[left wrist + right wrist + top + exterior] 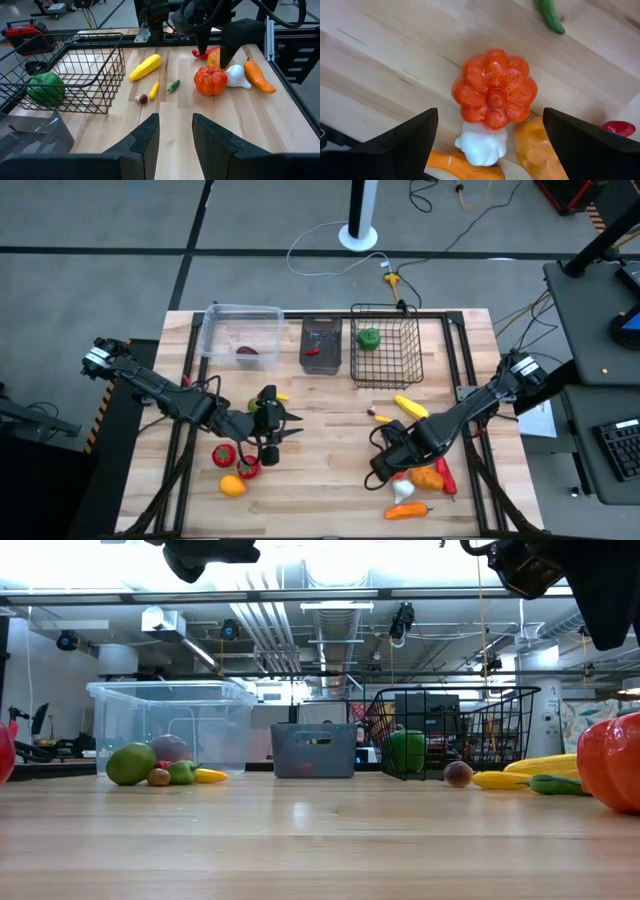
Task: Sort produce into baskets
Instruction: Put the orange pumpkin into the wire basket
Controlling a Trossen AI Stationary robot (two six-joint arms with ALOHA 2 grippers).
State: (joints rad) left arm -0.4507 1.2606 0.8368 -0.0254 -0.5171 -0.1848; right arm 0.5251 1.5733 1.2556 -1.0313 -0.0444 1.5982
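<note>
Grey floor and loose cables surround a pale wooden table (330, 440) seen from above. Along its far edge stand three baskets: a clear tub (240, 332) with a dark red piece inside, a dark bin (321, 345) holding something red, and a wire basket (385, 345) with a green pepper (369, 337) in it. The left gripper (275, 428) hangs over the left half, near a red tomato (223, 453) and an orange fruit (232, 486). The right gripper (385, 467) hangs over a cluster on the right, beside a yellow corn (411, 407) whose long axis runs diagonally.

From table height, ceiling pipes and bright lights fill the room behind. A green mango (131, 763) lies in front of the tub, with a small yellow piece pointing right beside it.

Through the left wrist camera, the left arm's fingers (145, 137) stand apart with nothing between them. Ahead lie the corn, tilted toward the basket, a small green chilli (173, 86), a ribbed orange-red pumpkin (211, 80), a white garlic (237, 77) touching it, and an orange carrot (259, 77) slanting away.

Through the right wrist camera, the right gripper's fingers (412, 142) are spread wide, holding nothing, on either side of the pumpkin, which sits upright showing its lobed top. The garlic touches it, with an orange piece (537, 150) just beside.
</note>
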